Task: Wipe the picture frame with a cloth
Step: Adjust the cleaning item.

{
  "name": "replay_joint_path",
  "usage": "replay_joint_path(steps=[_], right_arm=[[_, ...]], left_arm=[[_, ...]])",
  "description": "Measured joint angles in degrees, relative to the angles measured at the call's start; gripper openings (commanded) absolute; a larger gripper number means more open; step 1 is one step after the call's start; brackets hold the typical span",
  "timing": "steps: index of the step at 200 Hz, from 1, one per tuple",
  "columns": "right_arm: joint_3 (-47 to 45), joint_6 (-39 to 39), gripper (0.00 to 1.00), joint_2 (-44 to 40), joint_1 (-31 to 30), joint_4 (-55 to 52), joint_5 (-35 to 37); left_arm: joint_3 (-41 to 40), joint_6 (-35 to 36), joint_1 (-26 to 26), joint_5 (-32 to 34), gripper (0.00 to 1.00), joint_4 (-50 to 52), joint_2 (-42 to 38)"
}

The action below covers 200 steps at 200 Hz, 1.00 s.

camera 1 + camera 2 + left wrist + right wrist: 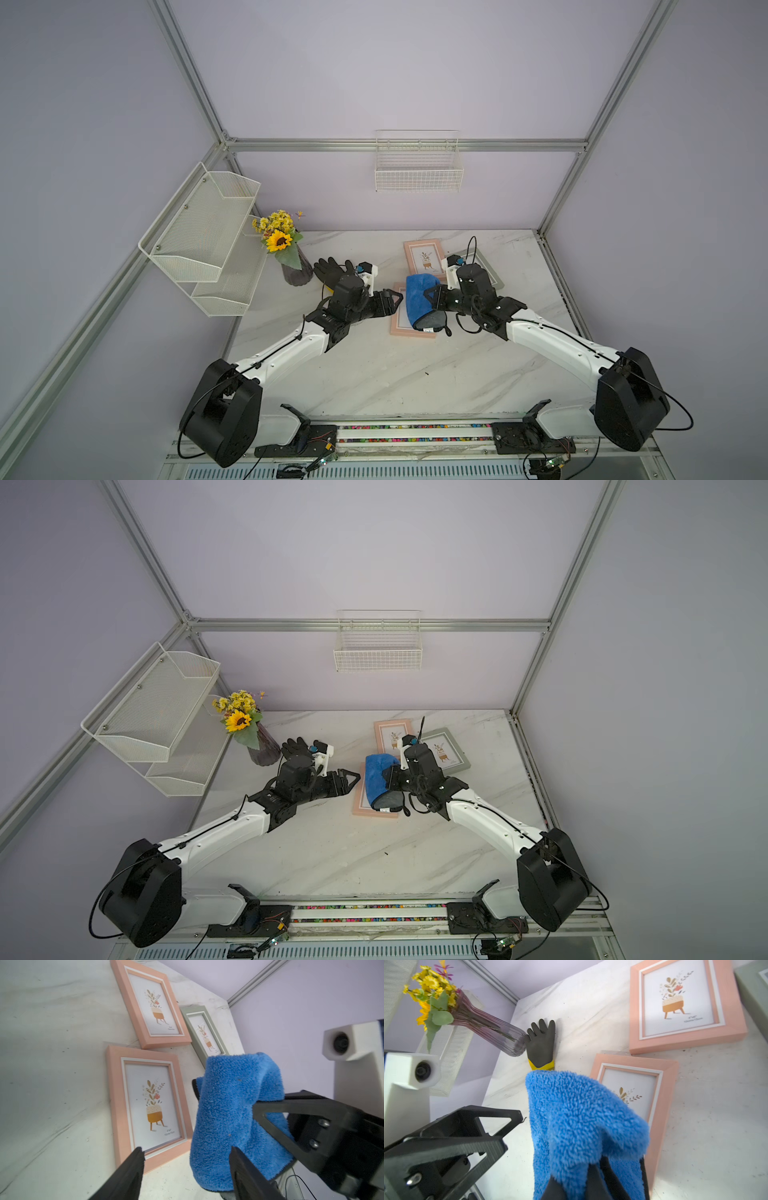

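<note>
Marble counter point(374, 374) carries the pink picture frame point(400, 327) near its middle, long axis front to back. Over the frame's right part hangs the blue cloth point(417, 299), pinched in the right gripper point(431, 296). The left gripper point(187, 1149), jaws spread and empty, hovers just leftward.

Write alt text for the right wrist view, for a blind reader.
The right pincer grips a fluffy blue cloth, which hides part of a pink picture frame lying on the marble table. Beyond are a second pink frame, a black-and-yellow glove and a vase of yellow flowers.
</note>
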<state>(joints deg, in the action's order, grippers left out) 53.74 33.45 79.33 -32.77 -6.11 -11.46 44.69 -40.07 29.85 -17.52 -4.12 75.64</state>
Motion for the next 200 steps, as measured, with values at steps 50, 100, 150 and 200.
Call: replay_joint_path(steps=[50,100,150,200], right_arm=[[-2.62,2.62,0.06,0.00,0.00,7.58,-7.08],[-6.29,7.37,0.09,-1.14,0.00,17.27,-14.40],[-7.45,10.01,0.09,-1.90,0.44,21.55,-17.18],[-8.37,12.20,0.10,-1.88,1.03,25.53,-19.34]], left_arm=[[-1.53,0.70,0.98,-7.41,0.70,-9.16,0.55],[-1.53,0.72,1.05,-11.04,0.62,-12.66,1.51],[-1.53,0.68,1.07,-14.12,0.52,-16.20,1.86],[-1.42,0.63,0.96,-16.44,0.35,-18.67,2.03]])
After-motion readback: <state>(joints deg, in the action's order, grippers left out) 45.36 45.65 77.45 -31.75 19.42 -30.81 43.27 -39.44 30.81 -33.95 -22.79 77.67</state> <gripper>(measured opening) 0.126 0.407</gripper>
